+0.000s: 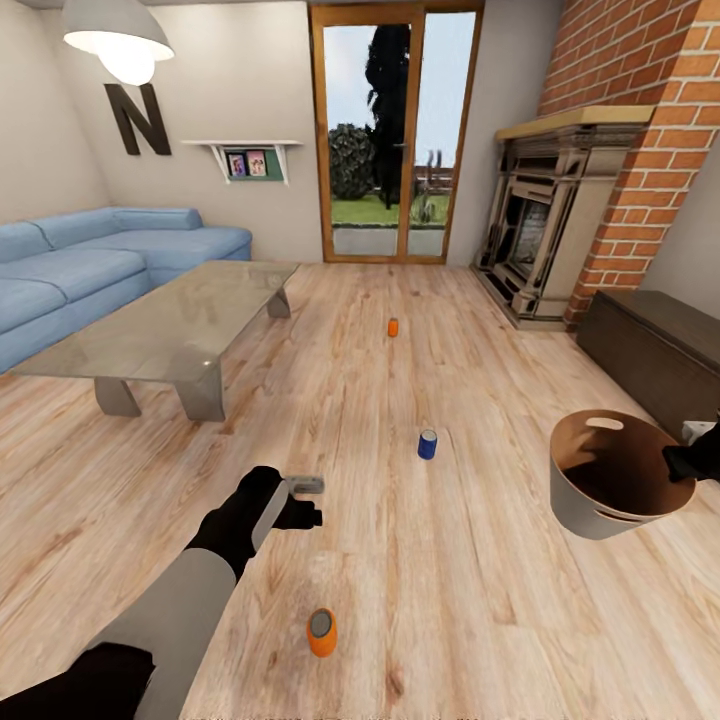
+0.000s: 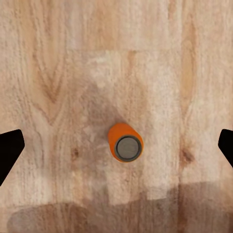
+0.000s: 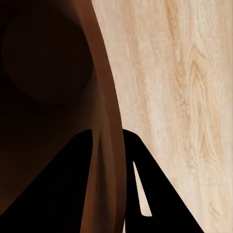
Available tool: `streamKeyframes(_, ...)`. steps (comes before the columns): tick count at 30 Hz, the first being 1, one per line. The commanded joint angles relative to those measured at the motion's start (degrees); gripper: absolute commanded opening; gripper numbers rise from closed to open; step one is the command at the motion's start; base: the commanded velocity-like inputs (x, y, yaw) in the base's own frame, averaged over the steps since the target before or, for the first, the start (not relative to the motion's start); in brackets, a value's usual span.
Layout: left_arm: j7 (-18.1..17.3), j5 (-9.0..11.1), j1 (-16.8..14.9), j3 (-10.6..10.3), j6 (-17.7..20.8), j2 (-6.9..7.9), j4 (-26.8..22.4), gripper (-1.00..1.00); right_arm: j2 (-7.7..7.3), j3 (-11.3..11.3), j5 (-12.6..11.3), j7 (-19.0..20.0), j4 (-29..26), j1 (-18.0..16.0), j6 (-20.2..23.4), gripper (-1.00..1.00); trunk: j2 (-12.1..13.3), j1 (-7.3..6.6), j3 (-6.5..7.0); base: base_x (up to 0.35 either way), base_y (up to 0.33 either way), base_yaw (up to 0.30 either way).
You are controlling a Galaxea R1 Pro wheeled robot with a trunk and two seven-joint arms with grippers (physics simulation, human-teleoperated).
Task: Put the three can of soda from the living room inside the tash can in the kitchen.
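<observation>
Warm wood floor (image 1: 480, 560) runs from the blue sofa (image 1: 90, 265) and glass-topped table (image 1: 170, 325) to the glazed doors (image 1: 395, 130) and brick fireplace (image 1: 560, 220), with three cans standing well apart on it: a far orange can (image 1: 393, 327), a blue can (image 1: 428, 444) and a near orange can (image 1: 321, 632). The left gripper (image 2: 116, 148) hangs spread wide above the near orange can (image 2: 125, 142), not touching it. The right gripper (image 3: 114, 160) pinches the rim of the trash can (image 1: 610, 480), held off the floor at the right, brown inside showing.

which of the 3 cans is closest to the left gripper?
The near orange can, on the floor just below the left gripper. The blue can and far orange can stand farther away.
</observation>
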Motion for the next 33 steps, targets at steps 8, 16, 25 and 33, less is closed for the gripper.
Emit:
streamKeyframes(8,0.1,0.0,0.0,0.0,0.0,-0.02,-0.2,1.0,-0.03,0.8,-0.5,0.1,0.1,0.0,0.1,-1.0,-3.2,1.75,-2.15,0.0,0.0,0.0)
streamKeyframes(16,0.0,0.1,0.0,0.0,-0.2,-0.04,-0.1,1.0,-0.5,1.1,-0.5,0.1,1.0,-0.1,0.1,-1.0,-6.4,3.51,-4.3,0.0,0.0,0.0)
streamKeyframes(25,0.0,0.1,0.0,0.0,-0.3,-0.06,-0.1,1.0,-1.04,1.2,-0.5,0.0,1.1,-0.1,0.1,-1.0,-10.1,5.49,-6.71,0.0,0.0,0.0)
streamKeyframes(33,0.0,0.1,0.0,0.0,-0.3,-0.06,0.0,1.0,-1.13,1.2,-0.5,0.0,1.0,-0.1,0.1,-1.0,-10.5,5.89,-9.12,0.0,0.0,0.0)
